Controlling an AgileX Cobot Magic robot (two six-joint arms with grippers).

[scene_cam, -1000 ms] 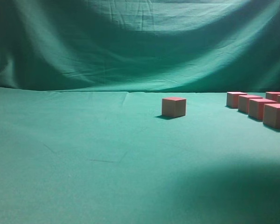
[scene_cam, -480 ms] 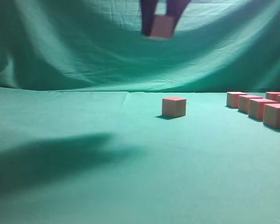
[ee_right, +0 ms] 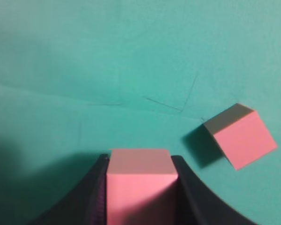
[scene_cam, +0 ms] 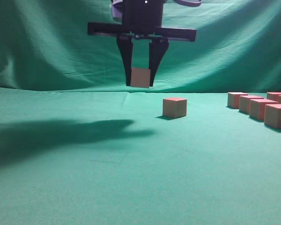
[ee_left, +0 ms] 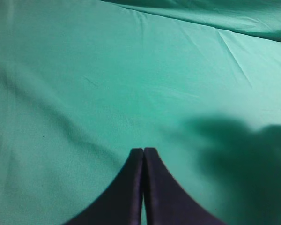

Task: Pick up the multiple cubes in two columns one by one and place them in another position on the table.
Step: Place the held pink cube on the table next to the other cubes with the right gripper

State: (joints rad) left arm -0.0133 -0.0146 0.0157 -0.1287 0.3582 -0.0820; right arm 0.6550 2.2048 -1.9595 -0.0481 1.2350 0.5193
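My right gripper (scene_cam: 140,85) hangs in the middle of the exterior view, shut on a pinkish-red cube (scene_cam: 140,78) held above the green table (scene_cam: 84,178). The right wrist view shows that cube (ee_right: 140,185) clamped between the dark fingers of the right gripper (ee_right: 140,161). A lone cube (scene_cam: 174,107) rests on the cloth just right of and below the held one; it also shows in the right wrist view (ee_right: 243,138). Several more cubes (scene_cam: 258,108) stand in columns at the far right. My left gripper (ee_left: 144,151) is shut and empty over bare cloth.
A draped green cloth backdrop (scene_cam: 61,47) rises behind the table. The arm's dark shadow (scene_cam: 61,133) lies across the left half of the cloth. The cube columns run off the right edge of the exterior view.
My right gripper, out of view one second ago, has come down from the top edge with the cube in it. The cubes on the table have not moved.
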